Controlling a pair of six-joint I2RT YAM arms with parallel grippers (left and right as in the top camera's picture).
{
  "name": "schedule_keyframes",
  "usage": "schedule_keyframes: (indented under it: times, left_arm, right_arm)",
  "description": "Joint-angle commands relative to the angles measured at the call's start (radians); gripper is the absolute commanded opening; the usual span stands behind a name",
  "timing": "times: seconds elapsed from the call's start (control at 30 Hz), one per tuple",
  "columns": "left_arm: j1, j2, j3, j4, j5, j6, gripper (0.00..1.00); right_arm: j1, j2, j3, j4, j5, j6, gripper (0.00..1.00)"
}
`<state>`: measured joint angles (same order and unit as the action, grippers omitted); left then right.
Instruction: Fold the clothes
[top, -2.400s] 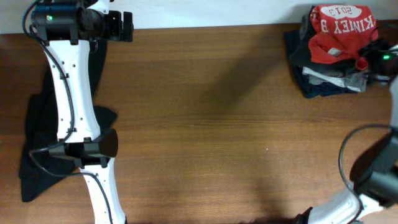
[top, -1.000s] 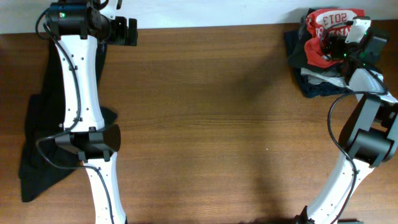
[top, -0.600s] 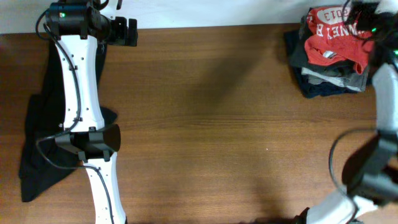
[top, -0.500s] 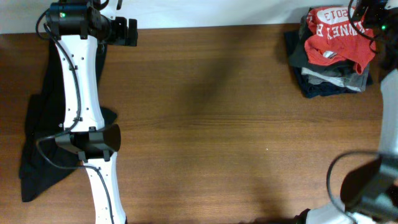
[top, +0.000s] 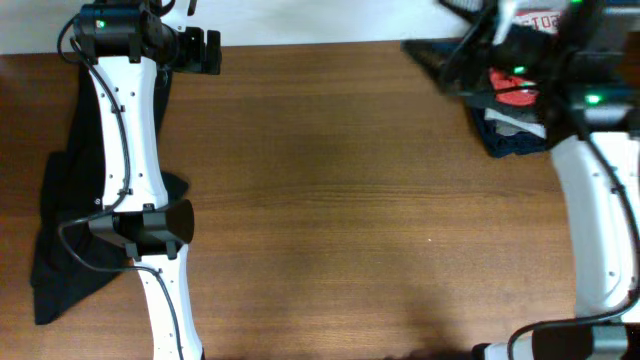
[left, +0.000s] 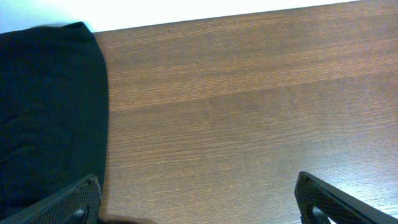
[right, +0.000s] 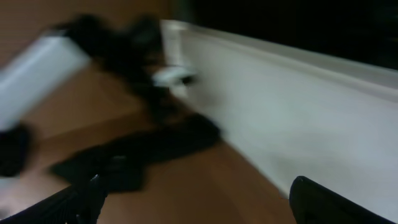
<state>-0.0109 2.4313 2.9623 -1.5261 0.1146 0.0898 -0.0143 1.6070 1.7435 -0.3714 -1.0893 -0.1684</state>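
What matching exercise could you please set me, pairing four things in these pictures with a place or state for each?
Things:
1. red-orange T-shirt
2. black garment
3. left hand
4. folded stack

Places or states:
A. spread out at the left side
B. underneath the T-shirt, at the far right
C. lying on top of the stack
D. open, holding nothing

Pairs: 1-C, 2-A, 3-D, 4-B
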Motion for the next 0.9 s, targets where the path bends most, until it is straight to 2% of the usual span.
schedule_keyframes:
  times: [0.0,0.23,0.43,0.5,0.63,0.7,0.77,0.87]
  left_arm:
    - [-0.002,0.008,0.010,-0.002,-0.007,0.020,0.99]
    - [-0.002,0.008,0.010,-0.002,-0.007,0.020,0.99]
    - [-0.002,0.008,0.010,-0.001,-0.007,0.020,0.99]
    - [-0.002,0.008,0.010,-0.001,-0.007,0.020,0.99]
    - [-0.002,0.008,0.010,-0.001,-0.007,0.020,0.99]
    - [-0.002,0.008,0.010,-0.001,-0.007,0.020,0.99]
    - [-0.002,0.008,0.010,-0.001,-0.007,0.020,0.99]
    - [-0.002,0.008,0.010,-0.001,-0.007,0.020,0.99]
  right_arm:
    - [0.108,-0.024,-0.001,-0.042,-0.133,-0.007,0.99]
    - [0.137,-0.020,-0.001,-0.090,-0.129,-0.008,0.99]
    - [0.083,-0.021,-0.001,-0.104,-0.084,-0.006,0.99]
    - [0.066,-0.026,-0.001,-0.154,0.035,-0.006,0.99]
    - [0.084,-0.081,-0.006,-0.352,0.550,-0.007,0.99]
    - [0.101,-0.118,-0.011,-0.392,0.730,-0.007,0.99]
    - [0.111,-0.167,-0.019,-0.419,0.854,-0.007,0.99]
    - [0.110,-0.253,-0.042,-0.446,0.935,-0.007,0.99]
